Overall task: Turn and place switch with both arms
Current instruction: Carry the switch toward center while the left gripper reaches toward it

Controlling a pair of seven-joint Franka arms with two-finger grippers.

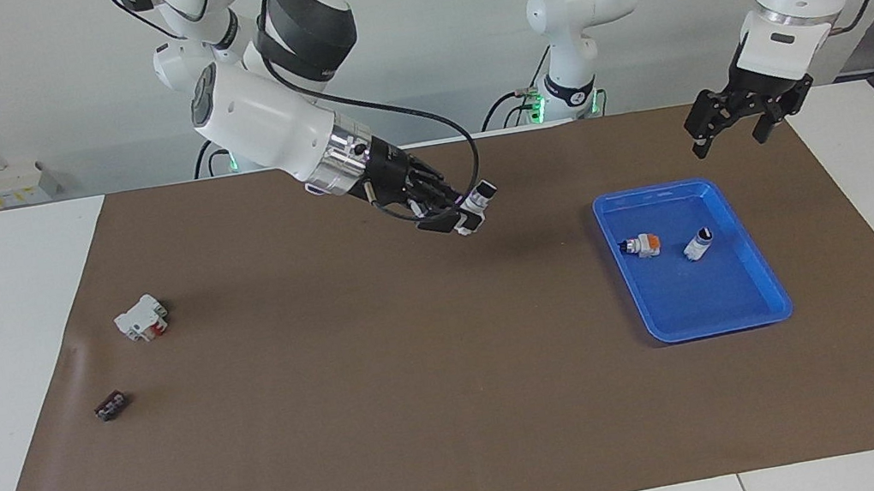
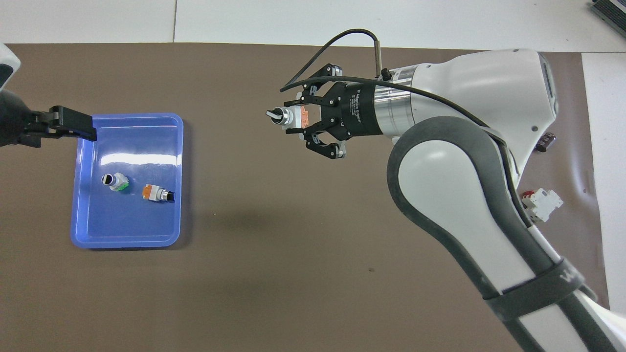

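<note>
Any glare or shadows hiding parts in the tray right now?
Overhead view: a white glare streak lies on the blue tray floor, clear of both parts in it. Facing view: only a faint sheen near the tray's robot-side rim; the held switch casts a soft shadow on the mat.

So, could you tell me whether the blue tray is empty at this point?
Not empty. The blue tray holds two small switches lying apart: one with an orange block, one with a green base.
</note>
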